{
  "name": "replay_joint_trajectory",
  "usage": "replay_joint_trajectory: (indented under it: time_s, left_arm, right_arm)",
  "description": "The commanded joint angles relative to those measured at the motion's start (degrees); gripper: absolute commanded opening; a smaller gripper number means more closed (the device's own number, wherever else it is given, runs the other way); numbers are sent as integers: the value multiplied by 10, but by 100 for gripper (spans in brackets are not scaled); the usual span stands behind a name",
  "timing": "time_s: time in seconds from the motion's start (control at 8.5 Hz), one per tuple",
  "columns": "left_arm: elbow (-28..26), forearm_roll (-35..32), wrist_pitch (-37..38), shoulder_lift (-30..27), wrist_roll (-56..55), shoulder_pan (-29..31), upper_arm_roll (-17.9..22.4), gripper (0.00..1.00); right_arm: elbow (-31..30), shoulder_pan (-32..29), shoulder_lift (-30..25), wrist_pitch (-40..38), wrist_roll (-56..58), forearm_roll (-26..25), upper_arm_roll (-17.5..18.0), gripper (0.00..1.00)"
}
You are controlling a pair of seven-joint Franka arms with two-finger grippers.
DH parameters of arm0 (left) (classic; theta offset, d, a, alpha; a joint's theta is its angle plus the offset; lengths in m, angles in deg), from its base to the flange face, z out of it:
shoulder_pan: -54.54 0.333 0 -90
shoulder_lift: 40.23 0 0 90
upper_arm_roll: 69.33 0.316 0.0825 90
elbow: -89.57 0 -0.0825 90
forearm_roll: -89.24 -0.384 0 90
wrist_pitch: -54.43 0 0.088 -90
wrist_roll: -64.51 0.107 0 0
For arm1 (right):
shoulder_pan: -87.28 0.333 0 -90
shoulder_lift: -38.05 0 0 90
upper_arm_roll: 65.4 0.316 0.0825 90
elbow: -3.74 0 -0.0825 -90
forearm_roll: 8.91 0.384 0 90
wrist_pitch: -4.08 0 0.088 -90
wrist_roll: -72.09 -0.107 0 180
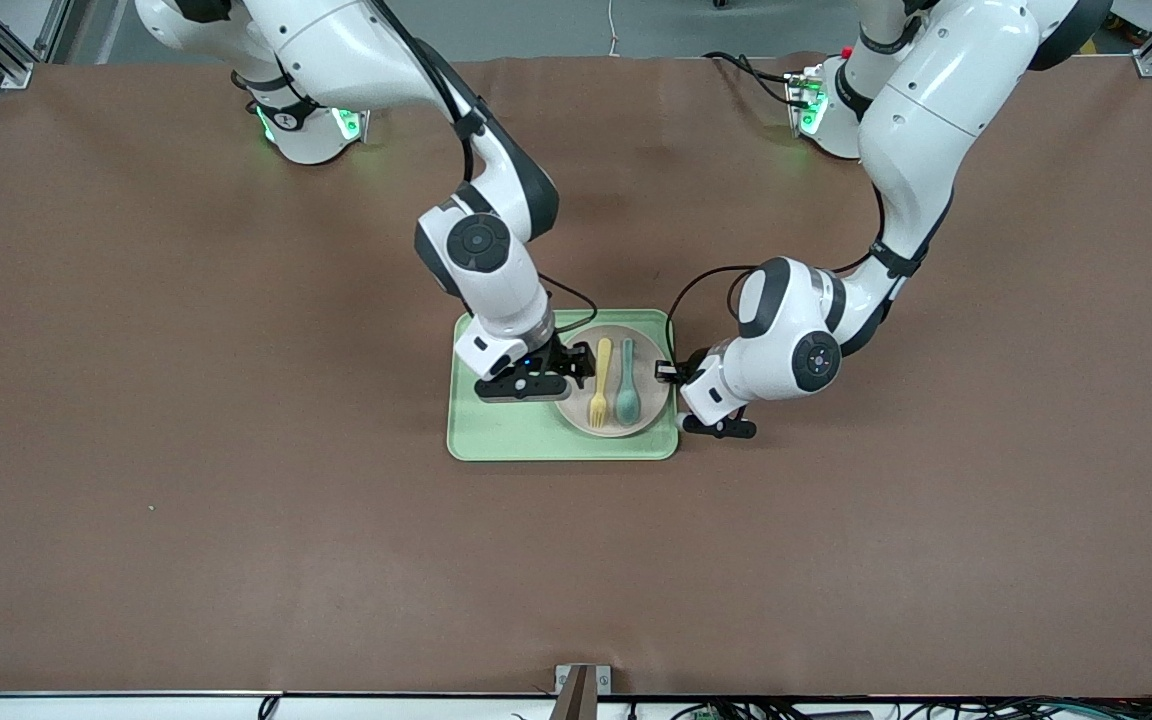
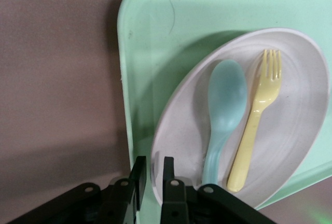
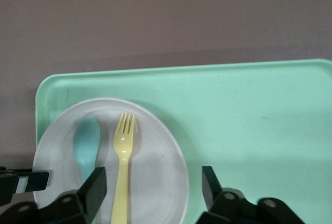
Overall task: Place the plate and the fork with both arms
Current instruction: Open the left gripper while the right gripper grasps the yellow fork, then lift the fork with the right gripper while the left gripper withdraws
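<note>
Resting on plate [image 1: 648, 400] inside tray [image 1: 506, 435]: fork [image 1: 600, 381], spoon [image 1: 627, 382].

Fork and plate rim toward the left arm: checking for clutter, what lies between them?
Only the teal spoon, beside the fork on the plate, as the front view shows.
</note>
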Motion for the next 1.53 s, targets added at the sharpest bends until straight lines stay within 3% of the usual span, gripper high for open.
replay_joint_trajectory:
  time_s: [0.0,0.24,0.59,0.94,1.18,1.41]
  left_arm:
    - [-4,12,1,-19,0,8,2,40]
    - [-2,4,1,-49,8,38,4,55]
    - [-2,-30,1,-133,8,116,9,65]
    - [-5,-56,37,-214,3,182,10,77]
    - [-4,-95,109,-290,3,205,36,100]
    - [-4,-120,183,-370,16,126,155,100]
  right_arm:
    - [29,23,36,12,-25,-1,-8,72]
    - [45,41,62,12,-34,0,-9,58]
    - [50,72,77,7,-53,-3,-12,57]
    - [50,119,95,4,-96,-17,-44,53]
    - [50,123,97,-7,-98,-21,-46,52]
    - [50,134,98,-36,-99,-25,-58,12]
